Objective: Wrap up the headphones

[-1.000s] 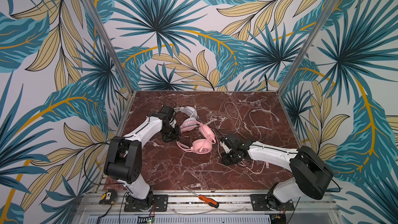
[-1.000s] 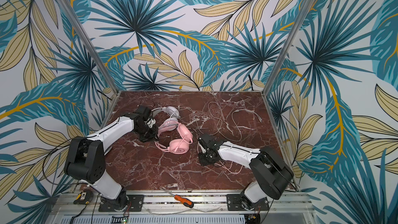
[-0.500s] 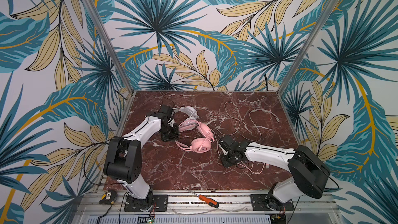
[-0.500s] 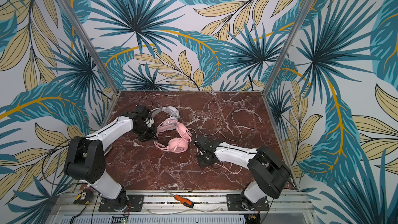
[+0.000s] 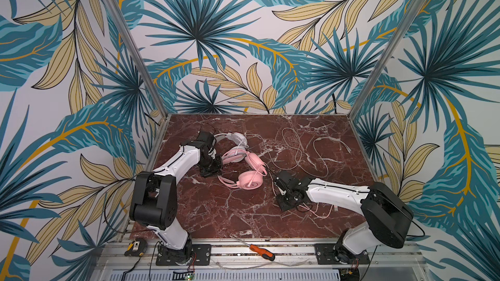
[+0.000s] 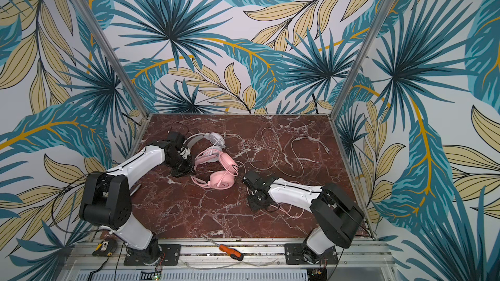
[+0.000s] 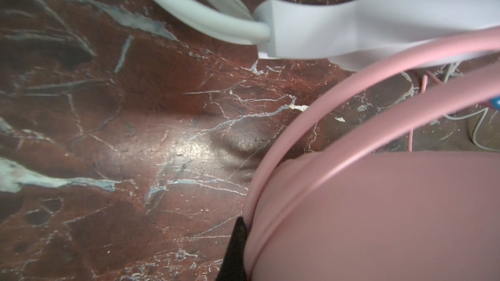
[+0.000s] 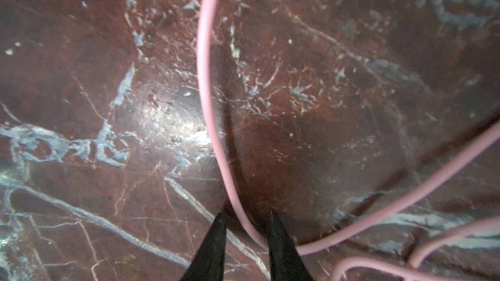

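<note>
The pink headphones [image 5: 250,180] [image 6: 221,180] lie mid-table, one earcup flat. The white headphones [image 5: 238,138] [image 6: 216,138] lie just behind them. My left gripper [image 5: 216,162] [image 6: 189,164] is shut on the pink headband [image 7: 351,212]. In the left wrist view only one black finger [image 7: 236,239] shows, pressed against that band, and the white headset's arm [image 7: 351,28] crosses above. My right gripper [image 5: 276,182] [image 6: 247,182] [image 8: 246,216] sits low, right of the pink earcup. Its jaws are open a little, and the pink cable [image 8: 205,77] runs between them without being pinched.
The loose white cable [image 5: 297,155] loops over the back right of the marble table [image 5: 216,212]. More pink cable [image 5: 322,213] trails under the right arm. A screwdriver [image 5: 261,251] and a tape measure [image 5: 135,247] lie on the front rail.
My right gripper has slid left toward the pink earcup, and its jaws have narrowed slightly. The left arm has shifted slightly left, drawing the pink headphones with it.
</note>
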{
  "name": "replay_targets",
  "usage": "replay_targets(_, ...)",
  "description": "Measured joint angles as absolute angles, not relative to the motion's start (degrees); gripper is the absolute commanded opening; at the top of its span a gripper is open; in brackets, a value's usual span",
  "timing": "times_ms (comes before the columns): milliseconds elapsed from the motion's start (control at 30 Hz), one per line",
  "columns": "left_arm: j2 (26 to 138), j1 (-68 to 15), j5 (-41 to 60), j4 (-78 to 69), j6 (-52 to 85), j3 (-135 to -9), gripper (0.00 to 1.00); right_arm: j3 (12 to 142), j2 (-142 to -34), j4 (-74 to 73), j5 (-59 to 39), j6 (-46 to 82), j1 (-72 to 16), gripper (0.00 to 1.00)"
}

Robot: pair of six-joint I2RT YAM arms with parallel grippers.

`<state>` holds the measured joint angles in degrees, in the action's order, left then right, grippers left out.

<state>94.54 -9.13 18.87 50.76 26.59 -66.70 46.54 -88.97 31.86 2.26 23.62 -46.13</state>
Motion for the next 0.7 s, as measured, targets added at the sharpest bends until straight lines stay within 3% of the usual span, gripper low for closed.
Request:
replay_targets(433, 94.54, -8.45, 17.19, 50.76, 26.59, -67.55, 0.00, 49.89, -91.88, 36.03, 2.98, 21.65, -47.79, 0.27)
replay_targets(700, 94.52, -8.45, 16.56, 50.76, 26.87, -67.55, 0.00, 49.67, -91.59, 35.94, 3.16, 21.28, -48.42, 0.09)
